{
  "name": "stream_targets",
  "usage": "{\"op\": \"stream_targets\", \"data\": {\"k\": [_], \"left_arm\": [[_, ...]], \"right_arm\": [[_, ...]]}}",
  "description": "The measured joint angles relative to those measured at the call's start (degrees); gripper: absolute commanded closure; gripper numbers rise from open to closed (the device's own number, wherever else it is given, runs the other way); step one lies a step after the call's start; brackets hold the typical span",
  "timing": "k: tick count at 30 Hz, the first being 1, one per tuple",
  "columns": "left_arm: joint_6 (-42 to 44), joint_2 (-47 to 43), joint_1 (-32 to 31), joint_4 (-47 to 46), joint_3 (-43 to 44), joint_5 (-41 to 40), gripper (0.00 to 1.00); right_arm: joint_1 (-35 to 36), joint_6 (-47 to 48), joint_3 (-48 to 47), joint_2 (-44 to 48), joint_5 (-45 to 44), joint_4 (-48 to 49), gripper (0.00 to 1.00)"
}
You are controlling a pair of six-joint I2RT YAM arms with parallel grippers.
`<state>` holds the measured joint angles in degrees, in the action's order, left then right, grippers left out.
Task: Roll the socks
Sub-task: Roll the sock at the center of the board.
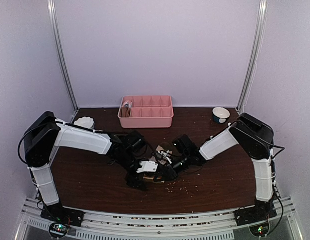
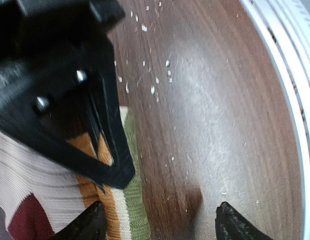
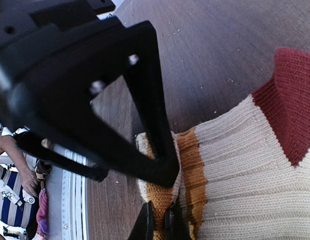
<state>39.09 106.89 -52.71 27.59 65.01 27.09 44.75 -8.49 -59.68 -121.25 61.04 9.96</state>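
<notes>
A ribbed cream sock with a maroon patch, an orange band and a green edge lies on the brown table; it also shows in the left wrist view and from the top. My right gripper is shut on the sock's orange band. My left gripper is open wide, one fingertip over the sock's edge and the other over bare wood. In the top view the left gripper and the right gripper meet at the table's middle.
A pink compartment tray stands at the back, with something in its left cell. A small white and teal bowl sits at back right and a white object at back left. Pale crumbs dot the wood near the front.
</notes>
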Motion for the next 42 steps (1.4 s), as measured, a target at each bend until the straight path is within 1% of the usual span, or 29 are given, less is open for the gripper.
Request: {"op": "stream_targets", "data": {"k": [3, 9, 13, 15, 16, 18, 20, 22, 23, 24, 25, 30, 38, 39, 40, 41, 42], "left_arm": [[-0.9, -0.3, 0.0, -2.0, -2.2, -2.0, 0.37], [-2.7, -0.4, 0.0, -4.3, -2.4, -4.2, 0.55], [-3.3, -0.3, 0.0, -4.0, -1.8, -4.2, 0.74], [-3.5, 0.1, 0.0, -3.4, -0.6, -4.2, 0.82], [-3.5, 0.5, 0.0, -3.2, 0.0, -4.1, 0.85], [-3.7, 1.2, 0.1, -2.7, 1.0, -4.1, 0.92], [-4.0, 1.7, 0.5, -2.1, 1.4, -3.6, 0.98], [-4.5, 2.6, 1.4, -0.7, 2.5, -1.9, 1.00], [-4.7, 3.5, 2.1, 0.3, 3.5, -0.6, 1.00], [-4.9, 4.5, 2.9, 1.6, 4.8, 0.8, 1.00], [-5.1, 6.2, 4.0, 3.1, 6.7, 2.7, 1.00], [-6.1, 12.3, 8.0, 9.0, 13.3, 10.5, 1.00], [-6.7, 18.1, 9.7, 17.6, 19.9, 16.7, 1.00], [-6.7, 18.5, 10.0, 18.3, 20.3, 17.4, 1.00], [-6.8, 18.9, 10.2, 18.9, 20.6, 17.9, 1.00], [-6.9, 19.2, 10.4, 19.3, 20.9, 18.4, 1.00], [-7.1, 19.6, 10.6, 19.8, 21.3, 18.9, 1.00]], "right_arm": [[0.0, -1.2, 0.0, 0.0, -0.3, -0.1, 1.00], [-0.1, -2.9, -0.1, 0.1, -0.4, -0.1, 1.00], [-0.2, -4.8, 0.0, 0.3, -0.9, -0.4, 0.99], [-0.4, -5.7, 0.0, 0.5, -1.0, -0.6, 0.98], [-0.5, -6.3, 0.0, 0.6, -1.0, -0.7, 0.95], [-0.6, -7.4, 0.2, 0.8, -1.2, -0.7, 0.84], [-0.6, -8.3, 0.8, 1.1, -1.6, -0.2, 0.78], [-0.6, -9.6, 1.9, 2.0, -2.3, 0.9, 0.70], [-0.6, -10.1, 2.7, 2.6, -2.8, 2.1, 0.64], [-0.6, -10.5, 3.6, 3.2, -3.1, 3.3, 0.55], [-0.6, -11.0, 4.8, 4.1, -3.7, 4.9, 0.52], [-0.4, -12.5, 11.4, 9.0, -9.6, 11.9, 0.51], [-0.4, -11.0, 20.7, 16.4, -21.0, 16.9, 0.49], [-0.4, -10.5, 22.5, 18.0, -23.0, 17.5, 0.45], [-0.4, -9.9, 24.2, 19.5, -24.8, 18.1, 0.22], [-0.3, -9.6, 25.9, 20.8, -26.8, 18.8, 0.03], [0.0, -8.8, 28.4, 22.9, -29.6, 20.0, 0.00]]}}
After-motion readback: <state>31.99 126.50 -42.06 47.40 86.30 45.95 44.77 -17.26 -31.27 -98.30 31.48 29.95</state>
